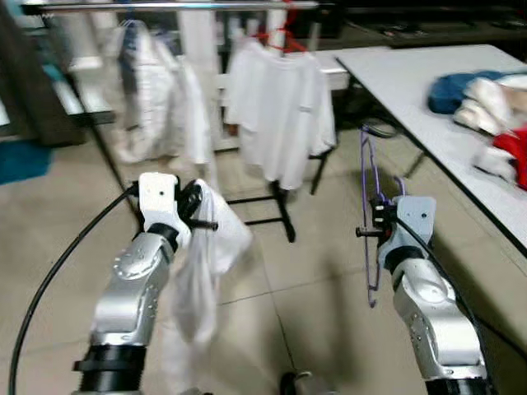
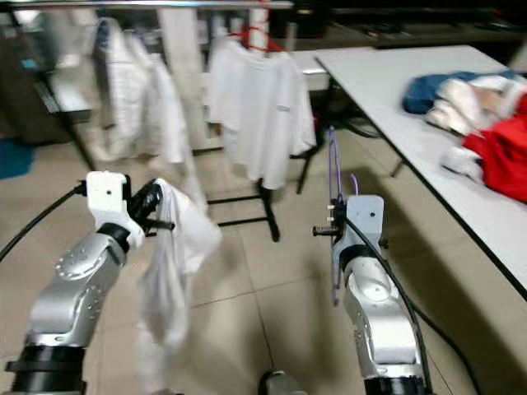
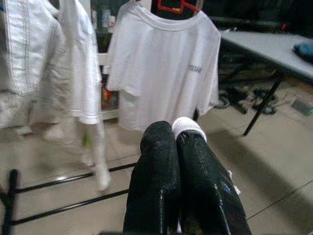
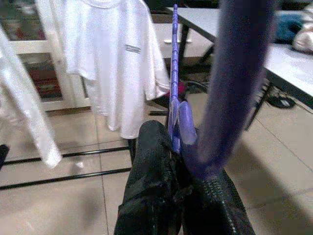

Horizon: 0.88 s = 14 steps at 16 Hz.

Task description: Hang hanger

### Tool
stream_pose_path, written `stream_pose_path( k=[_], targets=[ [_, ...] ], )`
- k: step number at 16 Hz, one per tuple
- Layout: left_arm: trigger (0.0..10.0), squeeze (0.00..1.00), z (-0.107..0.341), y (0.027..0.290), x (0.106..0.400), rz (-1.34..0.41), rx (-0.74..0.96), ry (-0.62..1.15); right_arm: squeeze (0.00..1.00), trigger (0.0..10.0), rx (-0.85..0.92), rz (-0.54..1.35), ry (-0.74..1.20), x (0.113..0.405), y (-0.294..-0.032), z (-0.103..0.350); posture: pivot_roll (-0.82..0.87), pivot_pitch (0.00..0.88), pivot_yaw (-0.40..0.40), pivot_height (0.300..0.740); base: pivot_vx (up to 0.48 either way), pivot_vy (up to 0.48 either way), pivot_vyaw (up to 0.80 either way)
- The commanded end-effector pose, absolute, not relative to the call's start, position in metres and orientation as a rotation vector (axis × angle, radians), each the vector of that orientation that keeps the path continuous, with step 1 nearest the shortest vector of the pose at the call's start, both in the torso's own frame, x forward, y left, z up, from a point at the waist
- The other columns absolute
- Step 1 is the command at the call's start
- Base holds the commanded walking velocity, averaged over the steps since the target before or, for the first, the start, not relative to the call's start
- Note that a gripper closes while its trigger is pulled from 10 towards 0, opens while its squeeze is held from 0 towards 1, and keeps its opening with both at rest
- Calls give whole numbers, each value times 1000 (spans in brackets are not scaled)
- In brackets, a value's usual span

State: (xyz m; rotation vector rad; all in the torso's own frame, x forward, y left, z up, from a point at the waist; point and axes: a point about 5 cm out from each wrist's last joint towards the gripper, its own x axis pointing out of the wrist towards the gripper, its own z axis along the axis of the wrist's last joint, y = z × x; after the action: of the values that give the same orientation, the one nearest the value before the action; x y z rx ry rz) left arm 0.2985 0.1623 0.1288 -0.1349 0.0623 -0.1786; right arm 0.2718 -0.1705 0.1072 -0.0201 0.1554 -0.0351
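hanger: purple plastic hanger (image 1: 367,216) is standing upright in the right gripper (image 1: 370,231), fingers pinching its neck, hook above them
feel: prob light, thin, kinda flexy + slick, so grip near a corner
left gripper (image 1: 200,216): fingers squeezing a white garment (image 1: 202,271) that's drooping below it
rail (image 1: 165,6): well ahead, w/ a white t-shirt (image 1: 280,115) hanging

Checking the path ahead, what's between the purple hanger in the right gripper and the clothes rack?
Bare tiled floor, as the left eye view shows, between the purple hanger in the right gripper and the clothes rack.
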Motion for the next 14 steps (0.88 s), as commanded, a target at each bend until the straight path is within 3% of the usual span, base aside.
stream_pose_path(
  k=[1,4,8,14],
  targets=[
    [10000,0,138,160,302,-150,-201,23,0,10000,-9,-44,131,274,-172,113,-64,0,-15,740,0,0,-800],
    [10000,0,133,160,300,-92,-310,21,0,10000,-11,-34,132,272,-170,113,-76,0,-17,740,0,0,-800],
    [10000,0,123,167,298,9,-229,96,0,10000,-5,-25,127,271,-170,114,-74,0,-24,740,0,0,-800],
    [10000,0,117,155,294,-126,-95,141,0,10000,16,-32,117,267,-170,116,-92,0,2,740,0,0,-800]
  ],
)
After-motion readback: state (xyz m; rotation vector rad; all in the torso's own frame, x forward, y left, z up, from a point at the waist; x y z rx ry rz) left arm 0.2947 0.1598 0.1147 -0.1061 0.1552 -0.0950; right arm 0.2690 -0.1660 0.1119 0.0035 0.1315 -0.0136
